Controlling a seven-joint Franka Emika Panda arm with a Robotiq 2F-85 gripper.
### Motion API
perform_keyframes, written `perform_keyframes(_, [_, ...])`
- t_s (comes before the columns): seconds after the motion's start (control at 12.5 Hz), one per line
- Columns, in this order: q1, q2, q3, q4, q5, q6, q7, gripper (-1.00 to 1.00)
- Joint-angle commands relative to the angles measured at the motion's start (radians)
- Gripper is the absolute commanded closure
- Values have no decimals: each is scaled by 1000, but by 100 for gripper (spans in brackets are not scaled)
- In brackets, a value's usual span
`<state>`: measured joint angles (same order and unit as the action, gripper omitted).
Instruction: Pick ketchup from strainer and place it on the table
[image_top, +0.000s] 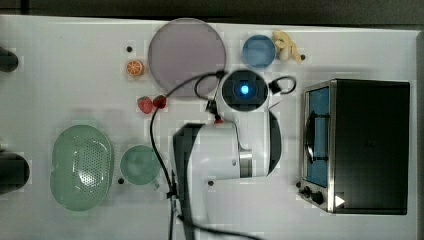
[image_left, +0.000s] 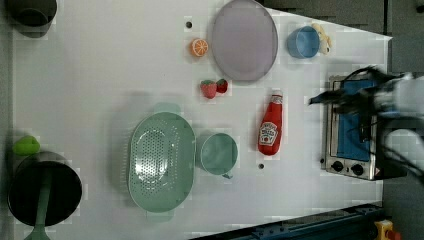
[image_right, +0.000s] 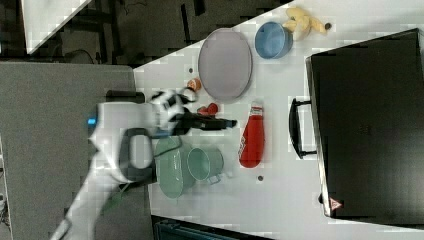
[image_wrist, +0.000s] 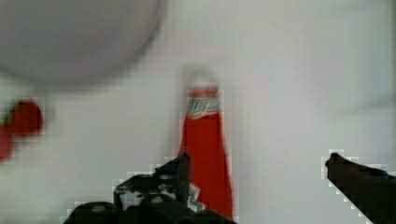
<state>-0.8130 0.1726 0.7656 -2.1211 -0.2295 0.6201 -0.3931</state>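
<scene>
One ketchup (image_left: 270, 128) is seen lying on the bench (image_left: 100, 75), hidden by the arm in the top view; two strawberries (image_left: 214, 88) counted; fingers (image_wrist: 184, 165) spread, empty.

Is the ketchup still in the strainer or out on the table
Out. The ketchup lies on the table, right of the mug in the left view.

Beside the matt plastic strainer (image_left: 161, 162), the smooth white table (image_left: 100, 75) bears a glossy red ketchup (image_left: 270, 130) and a metal-fronted oven (image_left: 350, 130).
</scene>
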Motion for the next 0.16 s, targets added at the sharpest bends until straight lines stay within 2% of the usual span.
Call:
perform_keyframes(0.08, [-4, -111, 18, 148, 86, -162, 198, -100])
perform_keyframes(0.16, [-4, -130, 14, 193, 135, -241, 278, -100])
